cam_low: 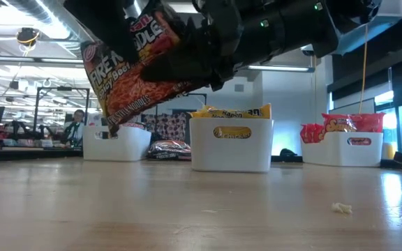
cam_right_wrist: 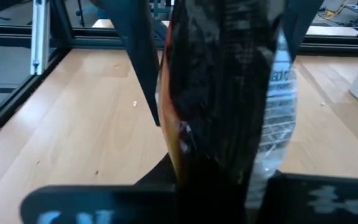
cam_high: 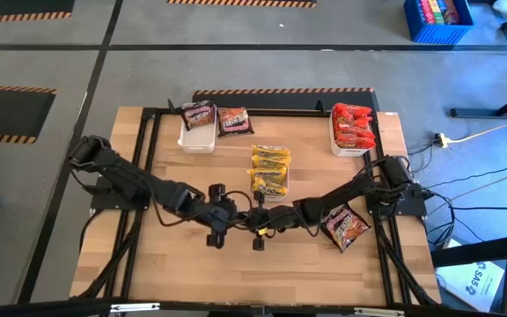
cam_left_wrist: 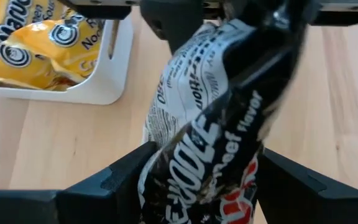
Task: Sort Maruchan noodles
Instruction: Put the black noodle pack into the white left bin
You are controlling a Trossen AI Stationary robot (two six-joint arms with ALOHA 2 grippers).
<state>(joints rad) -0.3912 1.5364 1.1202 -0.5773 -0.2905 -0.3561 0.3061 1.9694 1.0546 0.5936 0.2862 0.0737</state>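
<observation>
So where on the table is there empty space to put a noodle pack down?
Bare wood lies along the near table edge, below both arms, and left of the left white tray. It is crowded mid-table, where both tools meet by the yellow packets.

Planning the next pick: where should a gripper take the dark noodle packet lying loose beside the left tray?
Probably from above, pinching the dark packet across its free edges; it lies flat, and the white tray blocks one side.
</observation>
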